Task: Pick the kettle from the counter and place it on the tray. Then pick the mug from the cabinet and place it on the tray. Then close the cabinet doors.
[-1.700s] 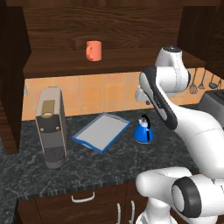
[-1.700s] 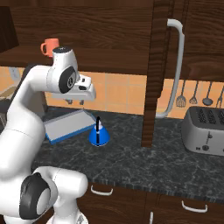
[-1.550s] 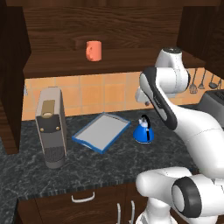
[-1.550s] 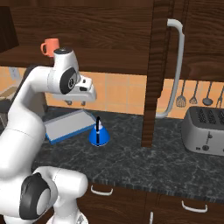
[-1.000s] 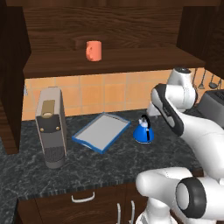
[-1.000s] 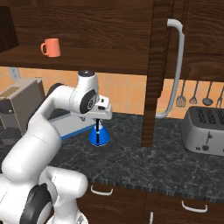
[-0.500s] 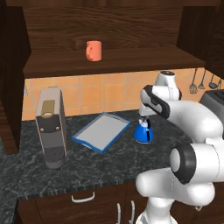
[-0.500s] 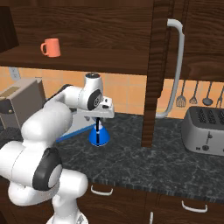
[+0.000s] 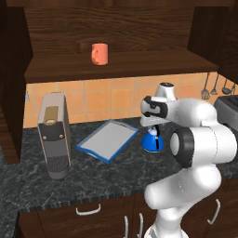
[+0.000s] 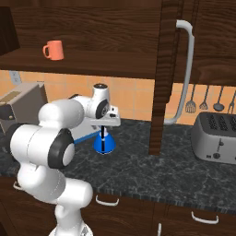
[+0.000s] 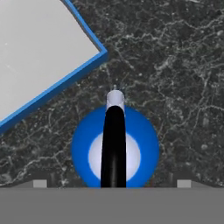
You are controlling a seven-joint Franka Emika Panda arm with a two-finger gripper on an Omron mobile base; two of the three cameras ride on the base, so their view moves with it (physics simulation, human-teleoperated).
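The small blue kettle (image 9: 151, 140) (image 10: 104, 144) stands upright on the dark marbled counter (image 9: 107, 173), just right of the blue-rimmed grey tray (image 9: 109, 139). My gripper (image 10: 103, 131) hangs straight above it, pointing down. In the hand view the kettle (image 11: 115, 144) with its black arched handle lies between the two wide-apart fingertips (image 11: 40, 183), so my gripper (image 11: 112, 183) is open and holds nothing. A corner of the tray (image 11: 35, 52) lies beside it. The orange mug (image 9: 99, 54) (image 10: 54, 50) stands on the shelf of the open cabinet (image 9: 116, 69). One cabinet door (image 10: 171, 69) with its silver bar handle stands open at the right.
A grey coffee machine (image 9: 54, 135) stands on the counter left of the tray. A silver toaster (image 10: 216, 136) sits at the right, with utensils (image 10: 203, 104) hanging on the tiled wall behind it. Drawers with silver handles (image 9: 88, 210) run below the counter.
The arm has swung down and forward from beside the shelf. The hand now hangs low, right over the kettle. The gripper stays open; kettle, tray and mug have not moved.
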